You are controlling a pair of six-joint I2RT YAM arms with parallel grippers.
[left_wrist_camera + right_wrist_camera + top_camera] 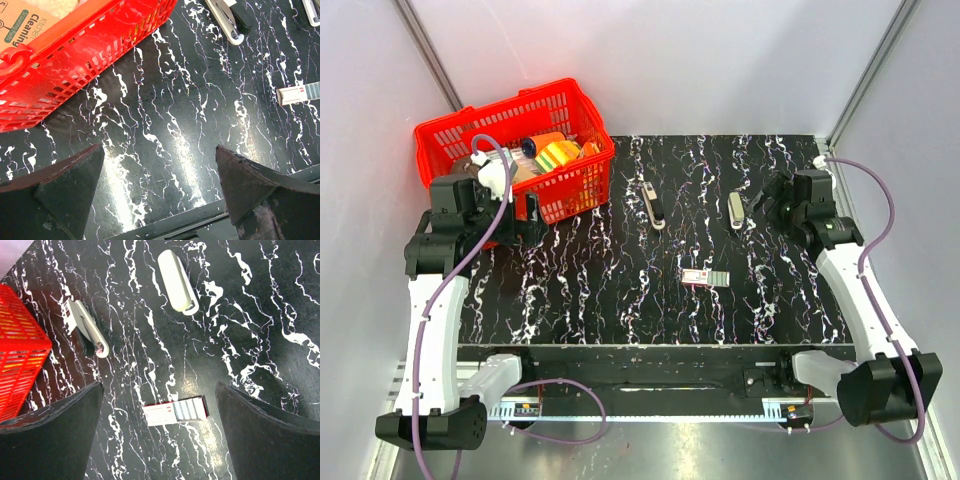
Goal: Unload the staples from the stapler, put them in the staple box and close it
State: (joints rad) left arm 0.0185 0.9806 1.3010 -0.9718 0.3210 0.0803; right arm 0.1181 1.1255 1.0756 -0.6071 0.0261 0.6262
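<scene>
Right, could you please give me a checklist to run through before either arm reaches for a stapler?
1. Jaws of the left gripper open, nothing held: ok.
2. Jaws of the right gripper open, nothing held: ok.
3. The black-and-grey stapler and the pale stapler lie apart, nothing on top of them: ok.
4. The staple box lies clear of both staplers: ok.
5. The red basket sits off to the side of the staplers: ok.
6. Which stapler is loaded: cannot tell.
</scene>
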